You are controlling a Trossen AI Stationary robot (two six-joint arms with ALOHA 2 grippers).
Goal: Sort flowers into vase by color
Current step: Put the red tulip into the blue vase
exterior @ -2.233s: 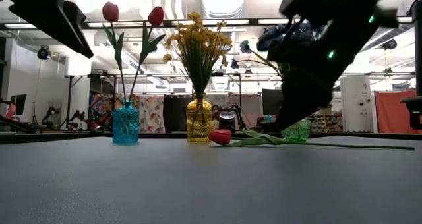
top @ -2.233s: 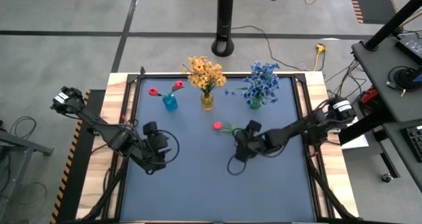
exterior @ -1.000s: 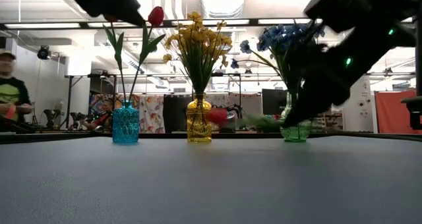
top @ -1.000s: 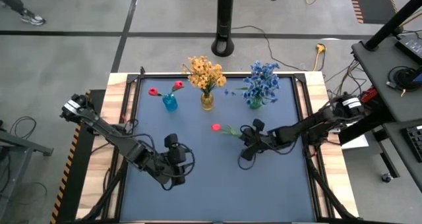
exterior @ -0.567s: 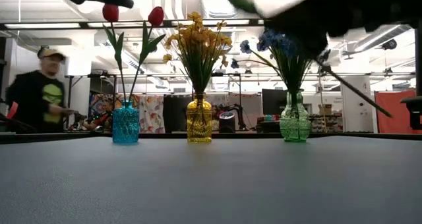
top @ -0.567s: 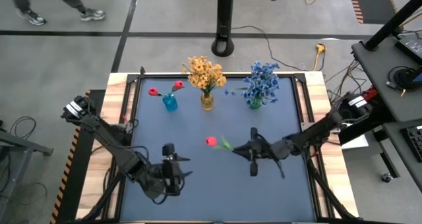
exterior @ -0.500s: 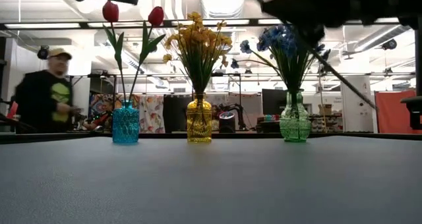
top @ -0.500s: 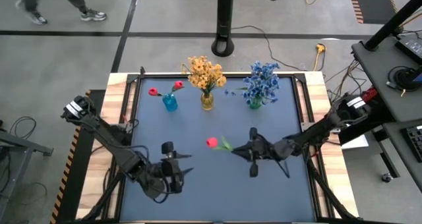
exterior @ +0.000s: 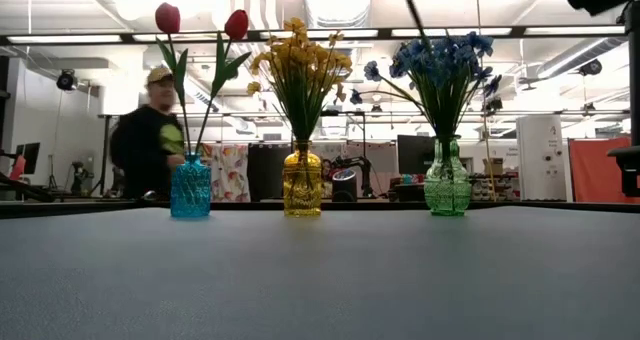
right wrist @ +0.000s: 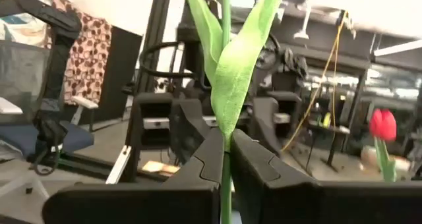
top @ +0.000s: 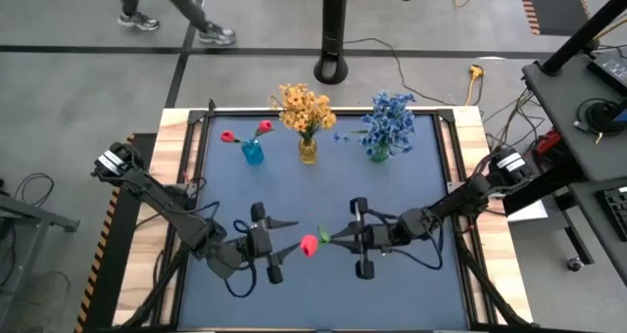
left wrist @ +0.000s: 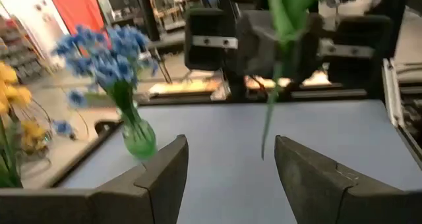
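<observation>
You are looking at a matte blue-grey worktop framed in pale wood. Along its far edge, from left to right, a ribbed blue glass vase is carrying two red tulip buds on thin green stems, an amber glass vase is holding a spray of yellow blossoms, and a green glass vase is holding clustered blue blossoms.

At the near left, your left pincer is standing wide open, its two dark fingers spread well apart and gripping nothing. It is facing across the gap toward the other arm, with the loose flower's red bud rising just beyond it.

To the right of that, your right pincer is pinched tight around the stem of that red flower, just below its two broad, smooth green leaves. The flower is being held up off the worktop near the middle front, standing roughly upright, with the bud at the top.

Beyond the far edge, a person in a dark top and a cap is blurring past behind the blue vase
</observation>
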